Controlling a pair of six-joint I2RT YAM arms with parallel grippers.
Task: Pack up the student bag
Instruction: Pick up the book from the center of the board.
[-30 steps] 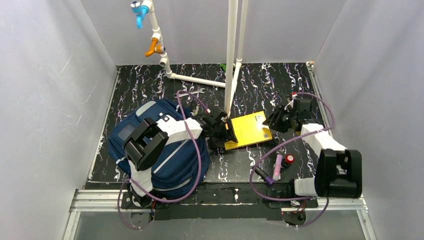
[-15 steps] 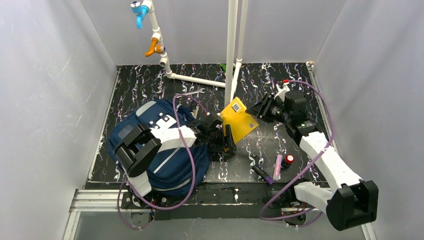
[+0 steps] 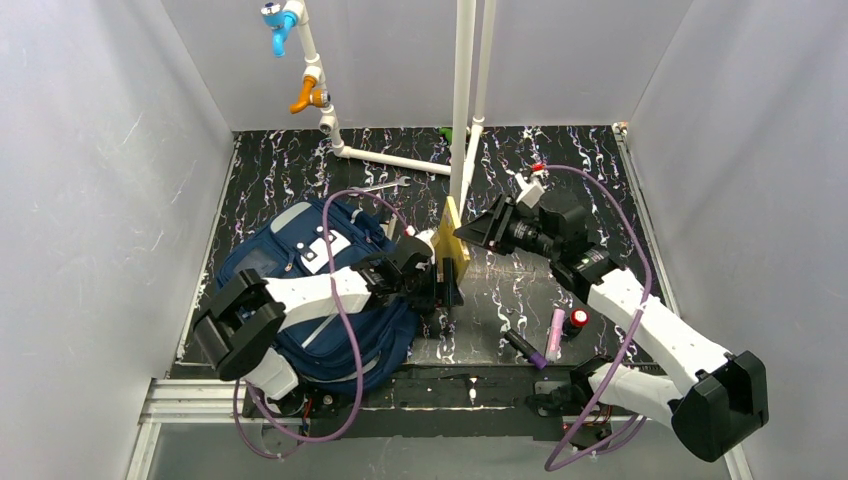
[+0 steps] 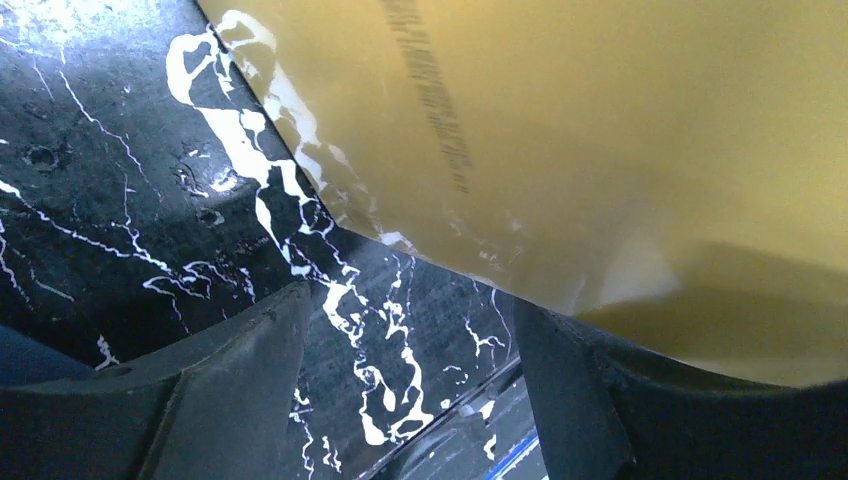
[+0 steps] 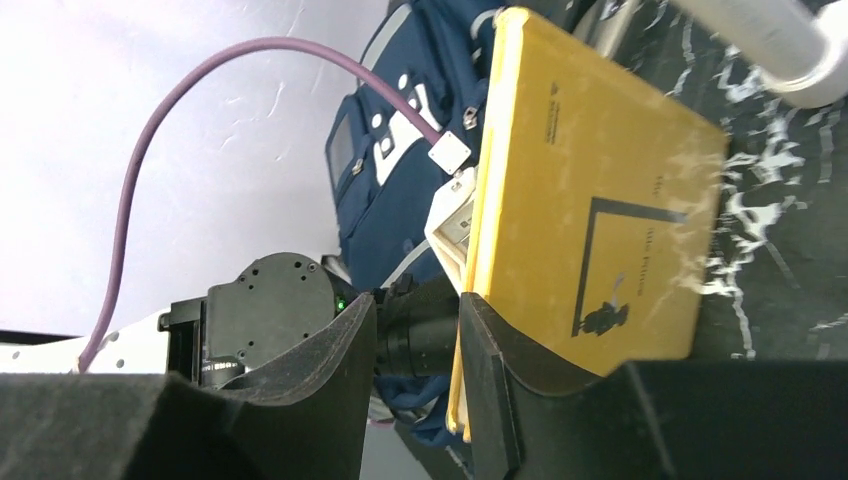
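The student bag (image 3: 300, 290), navy with grey stripes, lies at the table's near left under my left arm; it also shows in the right wrist view (image 5: 400, 170). A yellow book (image 3: 450, 242) stands almost on edge just right of the bag. My right gripper (image 3: 476, 232) is open against it, one finger (image 5: 490, 380) on the cover (image 5: 590, 220), and only my left wrist shows in the gap (image 5: 418, 310). My left gripper (image 3: 440, 285) is open low beside the book's foot. Black marbled table shows between its jaws (image 4: 405, 320), and the book (image 4: 620, 130) leans over its right finger.
A pink marker (image 3: 555, 333), a small red-capped item (image 3: 577, 320) and a dark pen (image 3: 527, 349) lie near the right arm's base. A white pipe frame (image 3: 462, 110) stands just behind the book. Grey walls close in on three sides.
The yellow book went from lying flat to standing on edge. My right arm reached left and forward, tipping it up. My left arm swung lower across the bag.
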